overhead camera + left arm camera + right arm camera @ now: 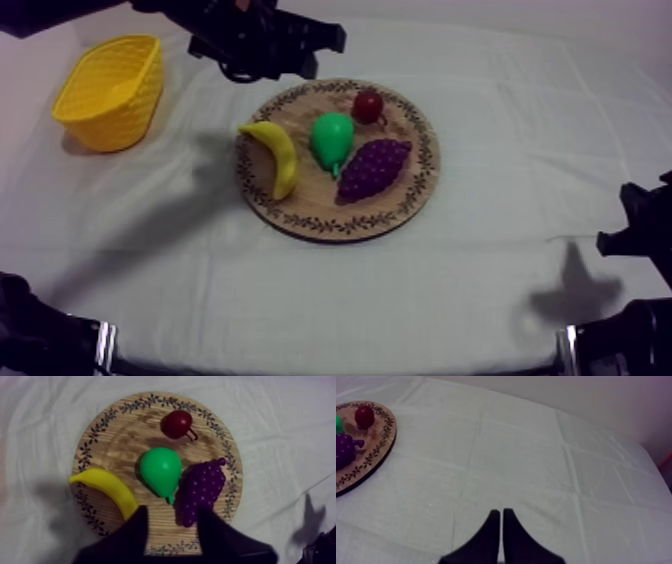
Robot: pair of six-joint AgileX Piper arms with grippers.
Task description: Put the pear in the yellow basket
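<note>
The pear (332, 140) lies untouched near the middle of the wooden board (312, 205), its stem end toward the bunch of grapes (373, 168), so close that I cannot tell whether they touch. The banana (275, 155) lies along the rim on the pear's other side, and the small red fruit (368, 104) sits apart near the far rim. The left tool (172, 513) hangs above the board with its fingers wide and nothing between them. In its wrist view they cover part of the rim and the banana's end. From above, that arm is a dark bulk just beyond the board, its fingers hard to make out. The yellow basket (122, 112) stands well apart on the desk (480, 270). The right tool (501, 512) is a narrow wedge over bare cloth. Beside it the board is cut off, the pear a green sliver.
</note>
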